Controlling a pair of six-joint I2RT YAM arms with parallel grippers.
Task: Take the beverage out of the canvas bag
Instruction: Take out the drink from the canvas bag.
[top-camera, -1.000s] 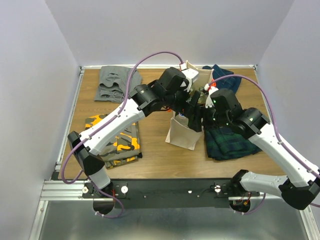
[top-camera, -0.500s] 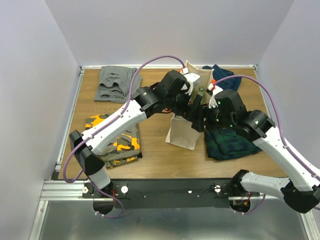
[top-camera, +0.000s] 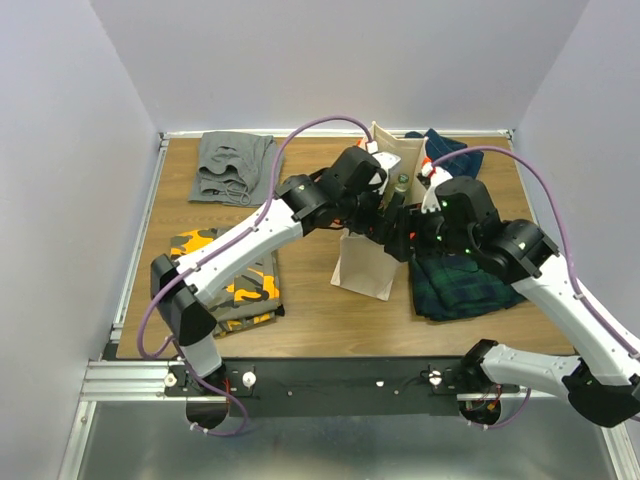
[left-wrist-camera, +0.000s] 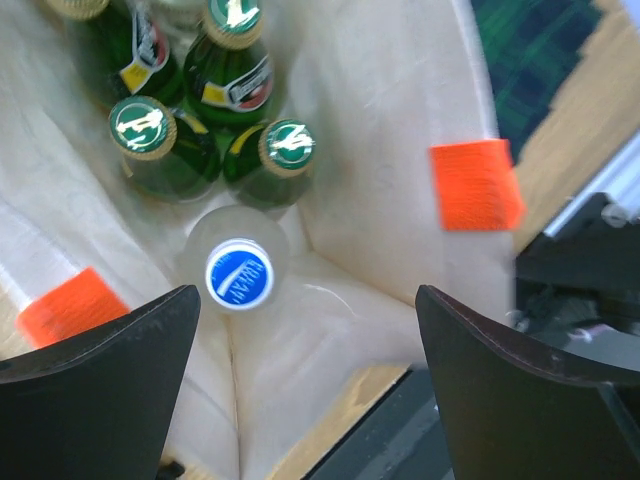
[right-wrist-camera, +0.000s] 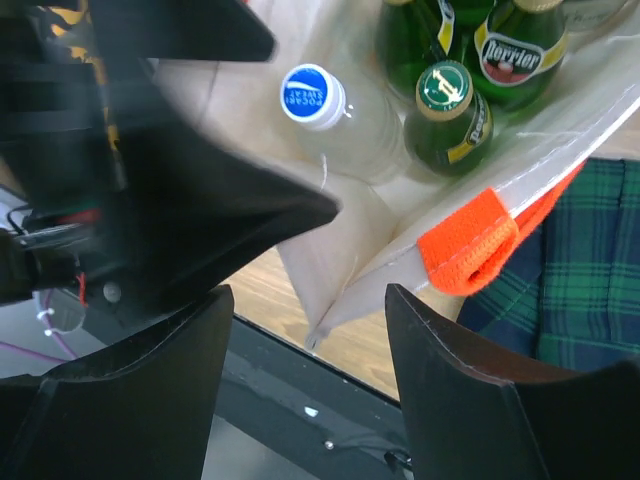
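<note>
Left gripper (left-wrist-camera: 308, 292) spread wide above the canvas bag (left-wrist-camera: 400, 120), right gripper (right-wrist-camera: 308, 295) parted too, both empty; the beverage (left-wrist-camera: 240, 275), a blue-capped bottle, stands inside beside green bottles (left-wrist-camera: 160, 140): nothing lifted out yet.

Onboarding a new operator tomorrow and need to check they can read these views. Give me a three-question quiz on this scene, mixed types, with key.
1. Multiple choice: the clear bottle inside the canvas bag has a cap of which colour? A red, B blue, C yellow.
2. True or false: the left gripper hangs open over the mouth of the bag.
3. Short answer: what colour are the bag's handles?
Key: 1 B. 2 True, its jaws stand wide apart. 3 Orange.
</note>
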